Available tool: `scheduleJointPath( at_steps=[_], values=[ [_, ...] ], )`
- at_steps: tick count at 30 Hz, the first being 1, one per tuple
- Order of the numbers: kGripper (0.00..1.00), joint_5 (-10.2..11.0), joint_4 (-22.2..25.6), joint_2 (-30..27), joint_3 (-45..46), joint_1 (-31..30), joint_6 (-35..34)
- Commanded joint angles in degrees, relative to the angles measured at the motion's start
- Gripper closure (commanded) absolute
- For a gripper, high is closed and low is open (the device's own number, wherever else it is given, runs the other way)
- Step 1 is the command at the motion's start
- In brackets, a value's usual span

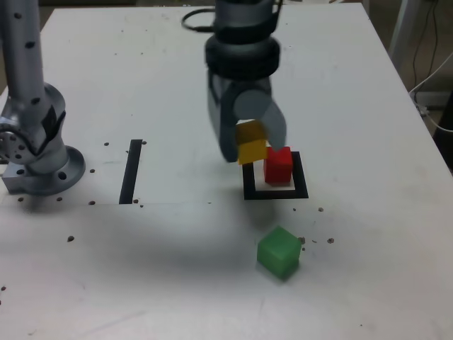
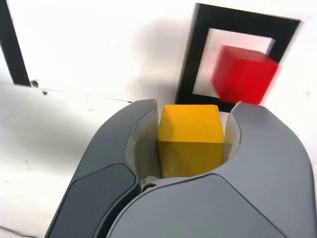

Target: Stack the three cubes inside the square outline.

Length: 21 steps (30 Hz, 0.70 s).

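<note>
The gripper clamped the yellow cube mid-frame, well above the table, beside the red cube in the outline; next it needed lifting onto red.

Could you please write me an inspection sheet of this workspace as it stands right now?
Surface: white table, with small dark specks or holes near its front half.
Job's things: red cube sits inside the square outline; yellow cube is held above the table, beside the red one; green cube lies loose in front of the outline.
Clutter: a straight black tape strip on the exterior view's left.
Grippers: the tool is shut on the yellow cube.
Cables: a dark cable behind the arm; pale cables off the table's right edge.
Surroundings: grey arm base on the exterior view's left.
</note>
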Motion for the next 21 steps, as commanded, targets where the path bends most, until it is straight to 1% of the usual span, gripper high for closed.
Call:
scheduleJointPath(
  at_steps=[1, 4, 5, 15, 21],
  values=[
    [0.73, 0.37, 2.64, 2.59, -4.17, 0.4, 1.85],
    [0.73, 0.83, 5.41, 5.41, -8.26, 0.5, 3.09],
    [0.73, 0.88, 5.69, 5.95, -8.87, 0.56, 3.22],
    [0.73, 0.78, 5.86, 9.65, -11.9, 2.78, 5.59],
    [0.72, 0.93, 5.85, 10.35, -12.18, 3.91, 6.3]
  ],
)
